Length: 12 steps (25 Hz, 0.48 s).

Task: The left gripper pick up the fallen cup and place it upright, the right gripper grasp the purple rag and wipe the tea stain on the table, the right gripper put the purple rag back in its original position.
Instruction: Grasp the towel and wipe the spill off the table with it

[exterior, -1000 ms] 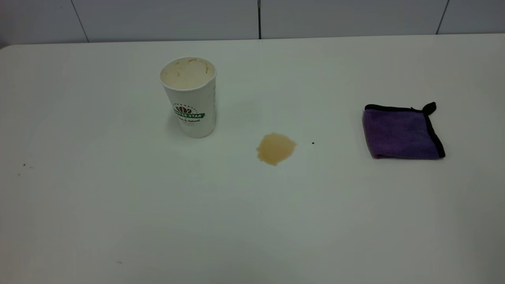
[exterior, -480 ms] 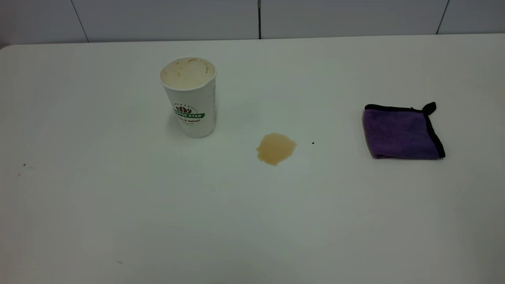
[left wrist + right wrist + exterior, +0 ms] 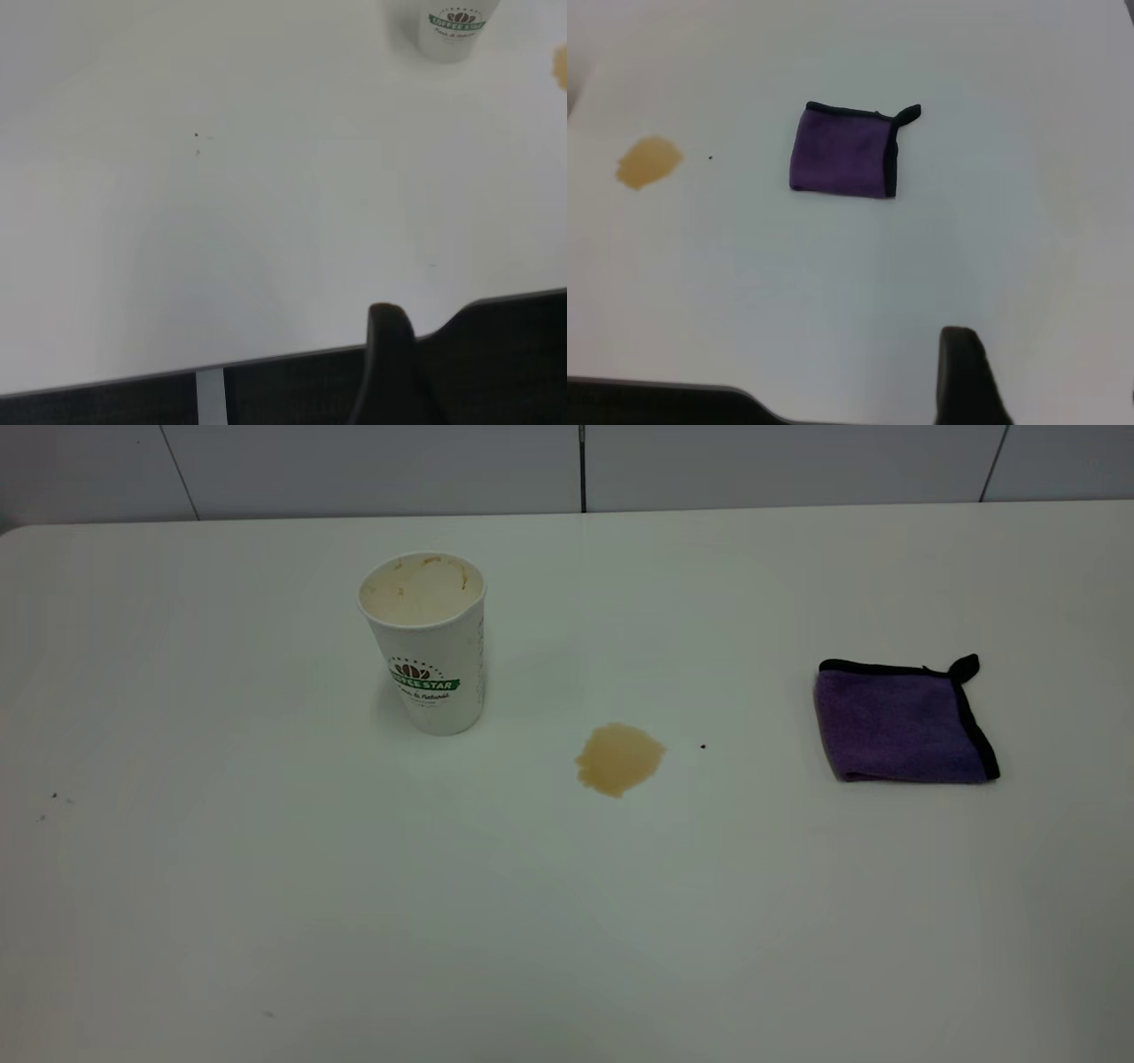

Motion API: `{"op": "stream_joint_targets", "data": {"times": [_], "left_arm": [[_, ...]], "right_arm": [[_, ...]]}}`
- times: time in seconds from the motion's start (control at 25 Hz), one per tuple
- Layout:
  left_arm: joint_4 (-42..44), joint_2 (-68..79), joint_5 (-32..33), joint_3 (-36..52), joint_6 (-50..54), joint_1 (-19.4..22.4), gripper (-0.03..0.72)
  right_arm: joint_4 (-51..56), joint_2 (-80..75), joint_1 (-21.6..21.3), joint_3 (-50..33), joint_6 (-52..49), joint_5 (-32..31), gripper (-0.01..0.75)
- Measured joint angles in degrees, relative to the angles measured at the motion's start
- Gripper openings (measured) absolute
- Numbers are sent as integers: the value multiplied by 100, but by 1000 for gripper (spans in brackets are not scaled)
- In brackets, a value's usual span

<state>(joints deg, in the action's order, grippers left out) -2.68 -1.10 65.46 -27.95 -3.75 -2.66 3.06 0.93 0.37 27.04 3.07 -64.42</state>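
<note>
The white cup [image 3: 427,642] with the green logo stands upright on the table [image 3: 266,868], left of centre. The tea stain [image 3: 618,757], a light-brown puddle, lies to its right near the middle. The purple rag [image 3: 902,722] lies folded flat at the right, apart from the stain. Neither arm shows in the exterior view. In the left wrist view a dark part of my left gripper [image 3: 390,354] hangs over the table's near edge, far from the cup [image 3: 454,27]. In the right wrist view my right gripper [image 3: 966,376] is well short of the rag [image 3: 843,152] and the stain [image 3: 648,162].
A tiny black speck [image 3: 702,747] sits just right of the stain. A few small dark specks [image 3: 55,797] mark the table's left side. A grey panelled wall [image 3: 567,465] runs behind the far edge.
</note>
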Motion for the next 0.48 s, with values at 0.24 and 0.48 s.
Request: {"op": "stream_joint_targets", "data": {"times": [0.24,0.48], "left_arm": [[1,0,-5,0,17,0,513],[1,0,-5,0,22,0,513]], "right_arm": [[12,-62,0,0,34,13,436],[85,-1393,0,138,432,387,448]]}}
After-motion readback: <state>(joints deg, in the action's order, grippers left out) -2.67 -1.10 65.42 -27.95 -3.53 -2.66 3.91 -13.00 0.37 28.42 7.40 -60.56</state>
